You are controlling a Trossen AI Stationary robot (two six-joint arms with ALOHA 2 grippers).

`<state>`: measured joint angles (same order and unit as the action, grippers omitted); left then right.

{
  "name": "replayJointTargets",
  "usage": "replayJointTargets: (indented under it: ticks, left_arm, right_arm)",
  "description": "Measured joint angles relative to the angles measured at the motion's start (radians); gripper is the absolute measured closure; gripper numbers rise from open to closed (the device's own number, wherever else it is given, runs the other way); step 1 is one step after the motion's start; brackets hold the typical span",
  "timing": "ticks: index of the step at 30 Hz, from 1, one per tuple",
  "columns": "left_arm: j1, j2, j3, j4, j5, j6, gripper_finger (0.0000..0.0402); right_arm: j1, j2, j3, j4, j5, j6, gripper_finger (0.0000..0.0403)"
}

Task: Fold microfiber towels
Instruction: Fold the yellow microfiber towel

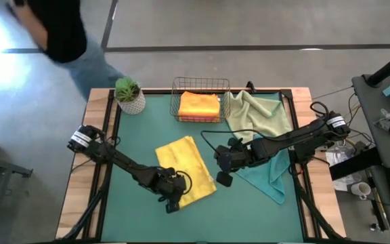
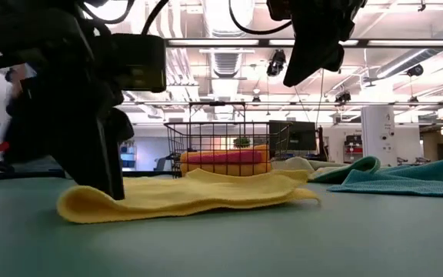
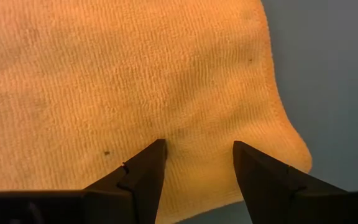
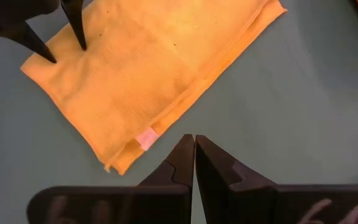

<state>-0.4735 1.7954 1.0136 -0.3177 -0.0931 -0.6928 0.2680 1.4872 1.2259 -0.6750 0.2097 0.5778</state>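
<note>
Fig.: bench [image 1: 202, 217] w/ green mat. Towels counted: 1 yellow towel [image 1: 185, 169], folded, mid-bench; 1 sage green towel [image 1: 259, 112] and 1 teal towel [image 1: 266, 173], both loose at right; 1 orange towel [image 1: 199, 104] in wire basket [image 1: 201, 84], w/ a pink layer under it in low view. Left hand [image 1: 170, 196]: fingers [image 3: 143, 171] spread, tips pressed on yellow towel's near corner. Right hand [image 1: 223, 179]: clenched, empty, raised just beside towel's right edge. 1 potted plant [image 1: 129, 95] at far left corner.
</note>
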Motion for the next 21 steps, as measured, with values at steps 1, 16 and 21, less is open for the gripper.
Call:
replayJointTargets:
  ticks: [1, 16, 21]
  left_arm:
    - [-0.001, 0.000, 0.002, -0.015, 0.004, 0.007, 0.0226]
    - [-0.013, -0.146, 0.017, -0.468, 0.046, 0.227, 0.0226]
    - [-0.013, -0.199, 0.019, -0.465, 0.040, 0.230, 0.0226]
  right_arm:
    - [0.000, 0.000, 0.000, 0.000, 0.000, 0.005, 0.0394]
    - [0.000, 0.000, 0.000, 0.007, 0.001, 0.051, 0.0394]
    - [0.003, 0.000, 0.003, 0.010, 0.001, 0.048, 0.0394]
